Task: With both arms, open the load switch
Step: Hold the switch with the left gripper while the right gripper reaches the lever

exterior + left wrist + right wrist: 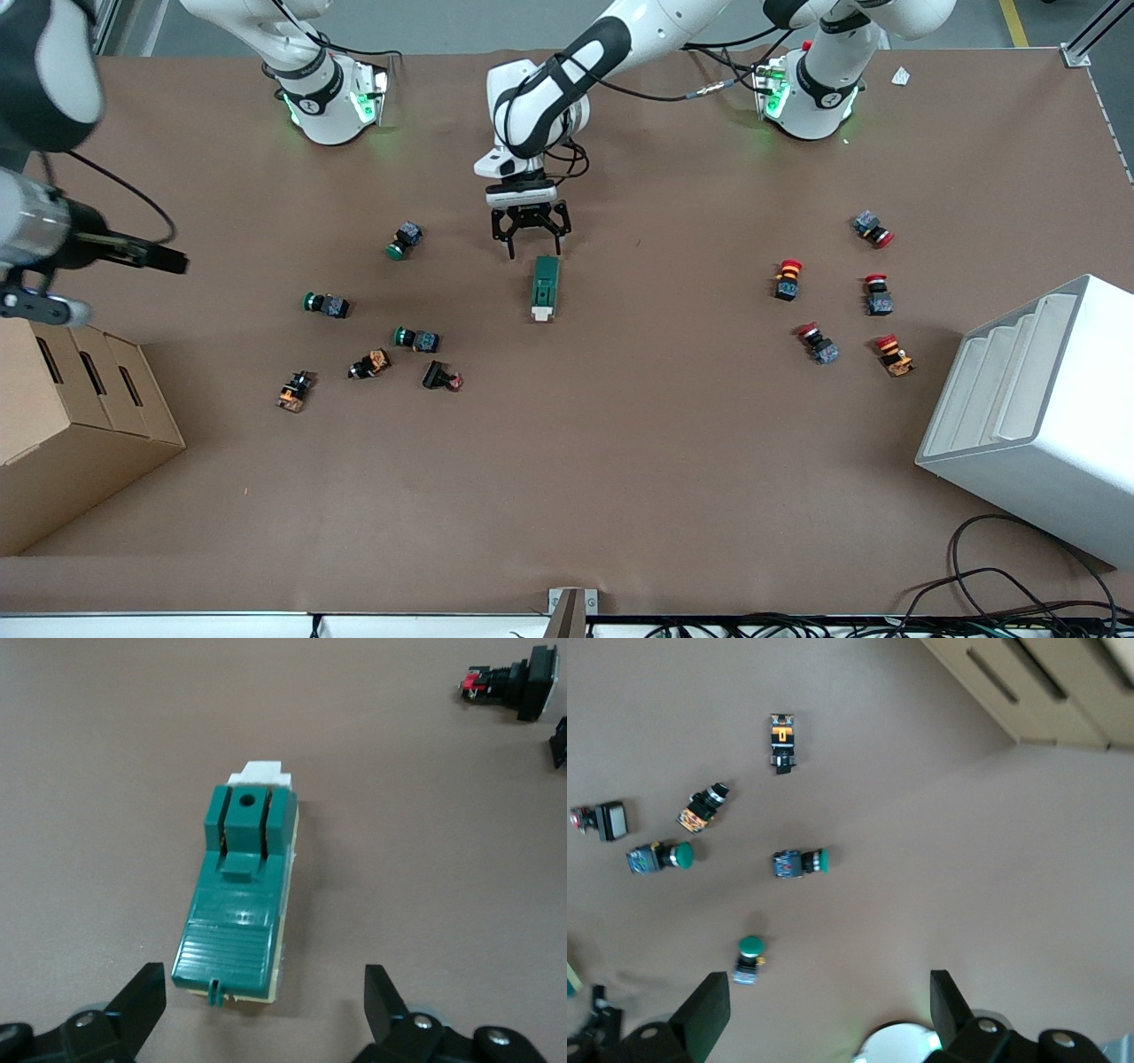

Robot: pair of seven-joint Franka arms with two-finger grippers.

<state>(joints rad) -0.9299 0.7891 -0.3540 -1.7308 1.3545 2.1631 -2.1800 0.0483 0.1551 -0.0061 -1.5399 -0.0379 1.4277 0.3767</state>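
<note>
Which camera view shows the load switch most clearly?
The left wrist view: the load switch fills its middle, before the open left gripper. The front view shows it small; the right wrist view shows only a sliver at its edge.

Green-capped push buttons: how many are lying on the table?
3 green-capped push buttons, all toward the right arm's end of the table: one farthest from the front camera, one closest to that end, and one nearest the camera. No others show.
</note>
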